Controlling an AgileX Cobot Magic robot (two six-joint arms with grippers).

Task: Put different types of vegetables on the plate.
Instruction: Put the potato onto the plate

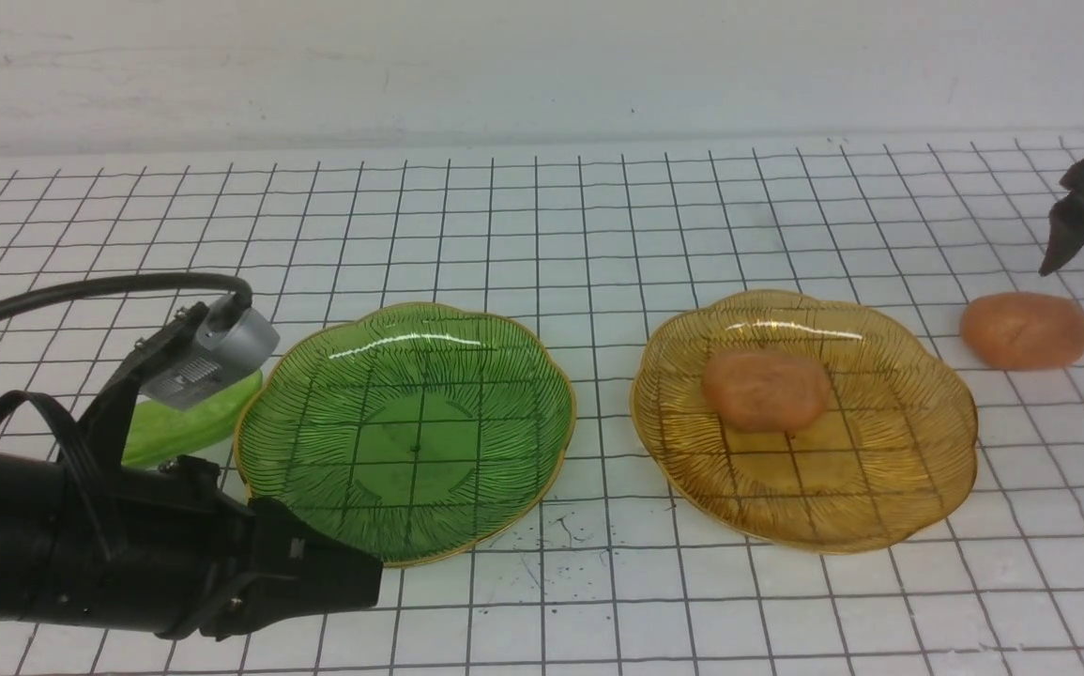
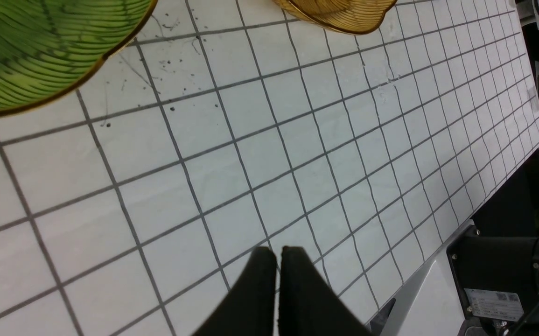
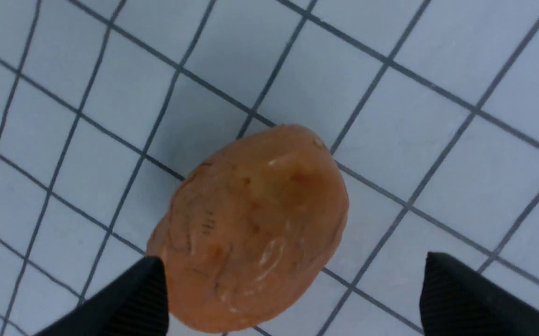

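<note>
Beyond the amber plate: potato pickup

Right of the amber plate (image 1: 804, 512), toward two o'clock, lies the potato (image 3: 255, 228). The right gripper (image 3: 295, 291) stands spread, empty; the left gripper (image 2: 279, 254) is closed. Expect a light, firm, possibly slick body; clamp across its narrow waist. Bare table surrounds it; lift above the plate's scalloped rim.

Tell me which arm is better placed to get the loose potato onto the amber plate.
Right, most likely: its open gripper hovers by the loose potato, right of the amber plate. The left gripper is shut, near the green plate.
</note>
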